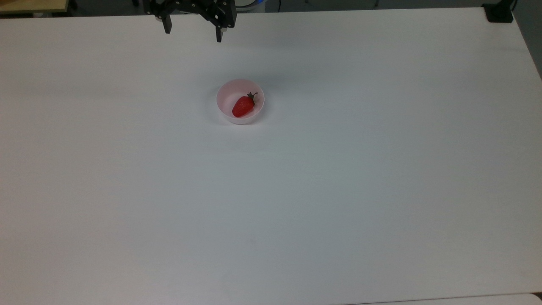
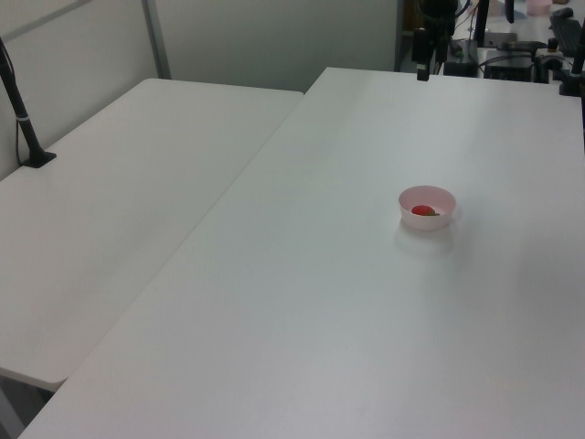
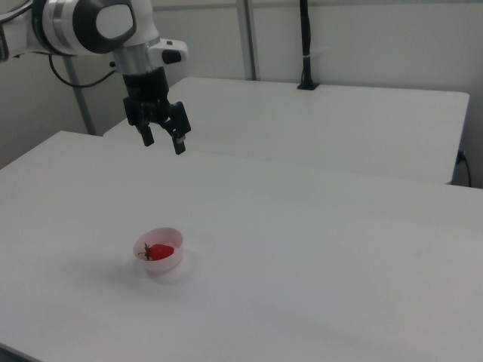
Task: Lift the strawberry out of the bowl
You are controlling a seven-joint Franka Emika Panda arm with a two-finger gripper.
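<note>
In the top view, the pincer [image 1: 193, 35] is seen at the upper edge, its two dark fingers spread wide and nothing held between them. The pink bowl [image 1: 224, 95] stands on the white counter [image 1: 338, 190], well apart from the pincer, and the strawberry [image 1: 243, 106] lies inside it with its green cap turned toward the top view's upper right.

In the left view, the bowl [image 2: 426, 196] is seen right of centre on the counter [image 2: 302, 302], the strawberry [image 2: 422, 210] resting within. The pincer [image 2: 428, 72] hangs at the far edge.

In the right view, the pincer [image 3: 164, 142] is held spread above the counter [image 3: 317, 241], well above the bowl [image 3: 167, 259] holding the strawberry [image 3: 160, 250]. A second table [image 3: 339, 121] stands behind.
</note>
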